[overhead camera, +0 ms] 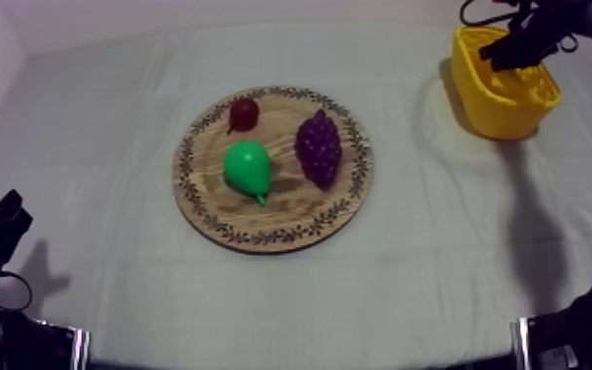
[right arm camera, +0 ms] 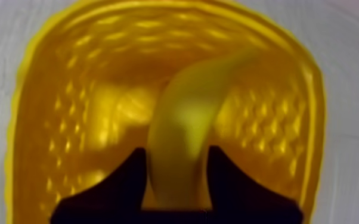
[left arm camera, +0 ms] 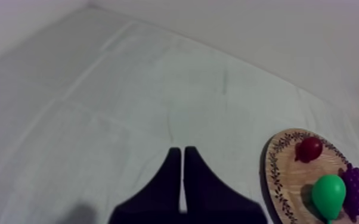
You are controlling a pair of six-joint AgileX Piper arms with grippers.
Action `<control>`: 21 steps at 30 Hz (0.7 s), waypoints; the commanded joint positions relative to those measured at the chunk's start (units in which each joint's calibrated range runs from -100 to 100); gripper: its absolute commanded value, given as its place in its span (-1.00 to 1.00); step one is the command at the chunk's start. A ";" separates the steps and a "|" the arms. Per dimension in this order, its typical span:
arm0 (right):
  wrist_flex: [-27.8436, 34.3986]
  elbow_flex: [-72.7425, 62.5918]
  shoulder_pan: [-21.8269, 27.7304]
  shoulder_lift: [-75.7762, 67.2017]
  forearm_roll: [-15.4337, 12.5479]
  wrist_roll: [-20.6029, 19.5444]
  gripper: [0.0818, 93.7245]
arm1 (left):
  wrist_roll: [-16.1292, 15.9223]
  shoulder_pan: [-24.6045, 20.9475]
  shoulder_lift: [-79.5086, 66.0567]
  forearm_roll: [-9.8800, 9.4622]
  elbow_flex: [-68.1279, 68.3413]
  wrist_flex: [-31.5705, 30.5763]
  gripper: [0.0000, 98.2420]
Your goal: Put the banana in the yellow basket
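Board (overhead camera: pixel 190 187) sits mid-bench (overhead camera: pixel 438 266). On the board:
- Small red fruit (overhead camera: pixel 243 113) is toward the far edge, left of centre.
- Pear (overhead camera: pixel 247 167) is in the middle.
- Grapes (overhead camera: pixel 319 148) are just right of the pear.

Basket (overhead camera: pixel 497 110) is at the bench's far right corner, well apart from the board. Banana (right arm camera: pixel 182 125) is inside the basket, between the fingers of the right claw (overhead camera: pixel 504 49) above it. Left claw (left arm camera: pixel 183 156) is by the near left corner.

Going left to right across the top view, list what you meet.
left hand → pear → grapes → basket
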 commanded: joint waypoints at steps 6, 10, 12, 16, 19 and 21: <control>-0.66 0.97 0.37 -2.03 0.53 -1.44 0.29 | 0.02 -0.01 -0.05 -0.03 -0.01 0.00 -1.00; -2.09 3.95 1.06 -7.25 -0.89 -1.02 0.13 | 0.02 -0.01 -0.05 -0.03 -0.01 0.00 -1.00; -4.51 7.52 1.45 -11.06 -1.33 -0.90 -0.09 | 0.02 -0.01 -0.05 -0.03 -0.01 0.00 -1.00; -11.79 18.13 1.81 -20.27 -0.40 -2.22 -0.55 | 0.02 -0.01 -0.05 -0.03 -0.01 0.00 -1.00; -16.01 26.23 1.61 -28.03 1.51 -4.00 -0.79 | 0.01 -0.01 -0.05 -0.03 -0.01 0.00 -1.00; -17.36 31.07 1.34 -33.39 3.09 -5.84 -0.89 | 0.01 -0.01 -0.05 -0.03 -0.01 0.00 -1.00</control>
